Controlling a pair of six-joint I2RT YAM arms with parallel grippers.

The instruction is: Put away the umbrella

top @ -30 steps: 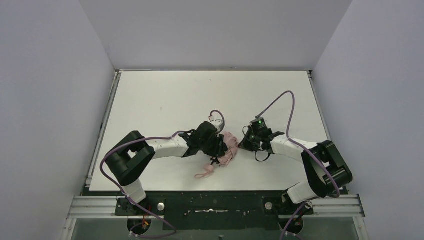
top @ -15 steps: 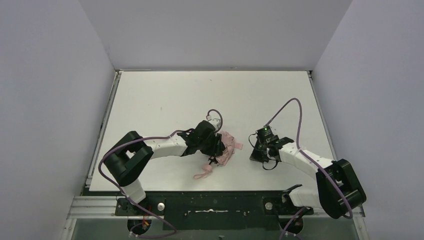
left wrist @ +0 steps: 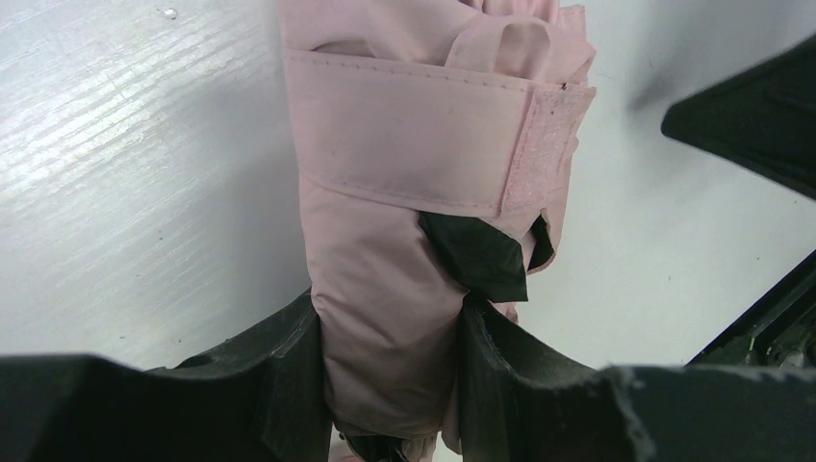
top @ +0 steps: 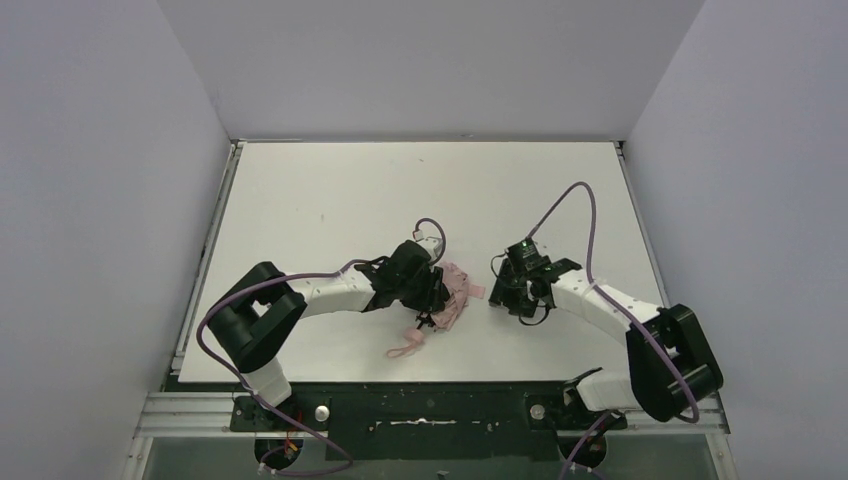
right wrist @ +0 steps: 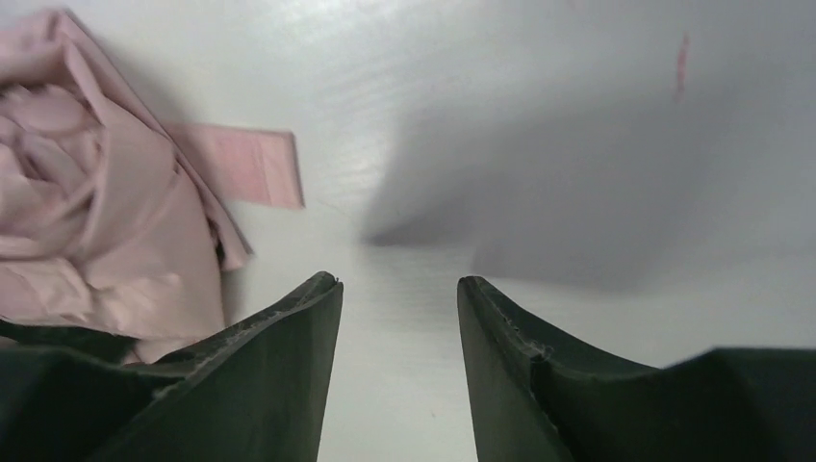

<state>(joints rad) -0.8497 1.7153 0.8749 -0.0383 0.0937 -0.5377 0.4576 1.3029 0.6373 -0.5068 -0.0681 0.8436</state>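
White counter (top: 350, 190) between bare pale walls; the folded umbrella (top: 457, 296) lies near its middle, clamped in our left hand (top: 432, 294).

Our left fingers (left wrist: 289, 385) press the pink bundle from both sides, just below its wrap band (left wrist: 414, 159), and a black fold (left wrist: 476, 255) of lining pokes out under that band. Our right hand (right wrist: 399, 289) hangs low just beside the umbrella, jaws parted and empty, with a loose pink tab (right wrist: 252, 166) lying flat on the counter ahead of it. We judge the band to be the weak spot. If the tab is not pressed down, the cloth may spring loose, and a careless reach could snag folds instead. The handle loop (top: 407, 349) trails toward our bases.
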